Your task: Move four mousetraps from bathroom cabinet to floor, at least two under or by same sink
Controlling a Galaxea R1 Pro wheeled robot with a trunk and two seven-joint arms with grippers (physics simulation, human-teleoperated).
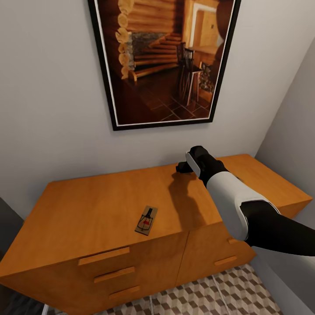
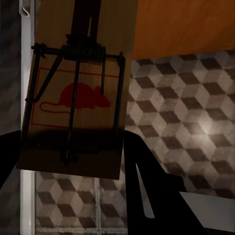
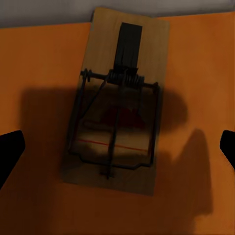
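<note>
On the cabinet (image 1: 105, 197), head view: one mousetrap (image 1: 146, 220) lay near the front edge; the right gripper (image 1: 183, 167) hovered by the wall.
Left wrist view: the left gripper (image 2: 73, 161) held a second mousetrap (image 2: 78, 93) above the bathroom floor (image 2: 181, 117).
Right wrist view: fingers (image 3: 10, 152) spread wide over a third mousetrap (image 3: 120, 98) lying flat on the cabinet top.

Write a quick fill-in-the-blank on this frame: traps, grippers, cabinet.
1. The left gripper holds a mousetrap above the tiled ____.
2. The right gripper hovers, jaws ____, over a second mousetrap.
3. A third mousetrap lies on top of the ____.

Missing words: floor; open; cabinet
</note>
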